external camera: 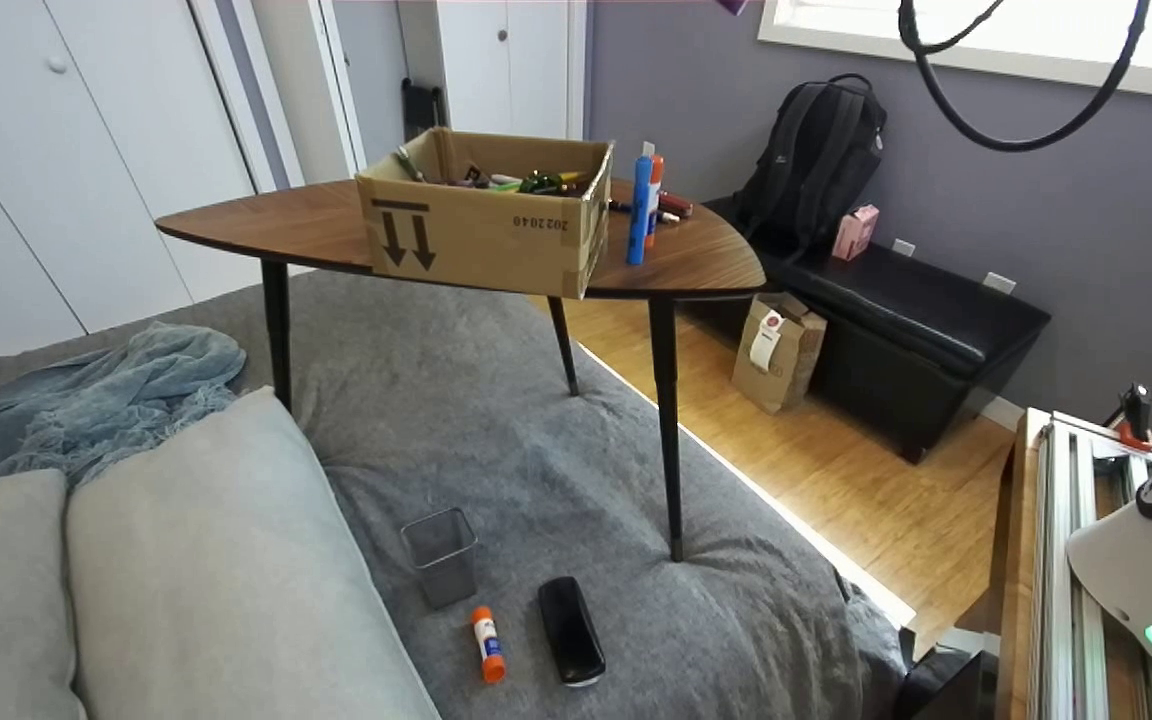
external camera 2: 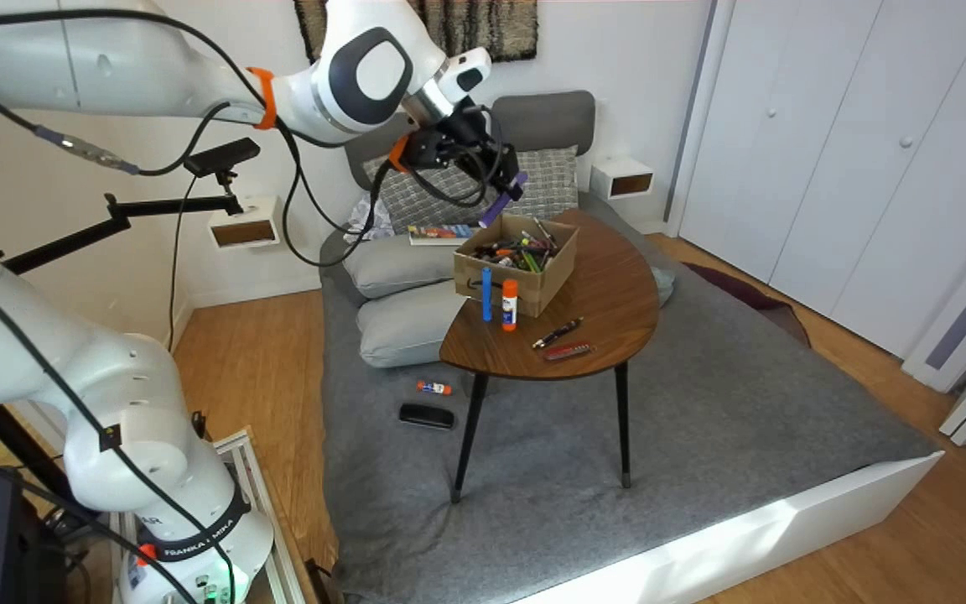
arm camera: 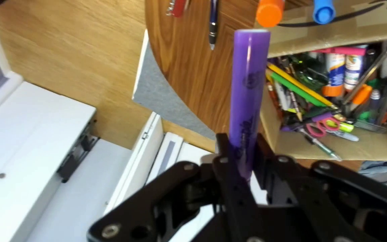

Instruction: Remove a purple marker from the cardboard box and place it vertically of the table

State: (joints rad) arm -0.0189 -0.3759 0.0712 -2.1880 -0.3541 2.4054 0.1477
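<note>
1. If the box (external camera 2: 557, 277) is taken as clock centre in an exterior view, the blue marker (external camera 2: 486, 294) stands upright on the table (external camera 2: 621, 294) between 7 and 8.
2. At 12, aloft and out of the box, the purple marker (external camera 2: 496, 209) tilts, lower end toward 7.
3. Also at 12, the gripper (external camera 2: 511, 186) clamps it near its upper end.
4. At 6, the glue stick (external camera 2: 509, 306) stands upright.
5. At 5 lie the pen (external camera 2: 557, 334) and the red item (external camera 2: 568, 351).
</note>
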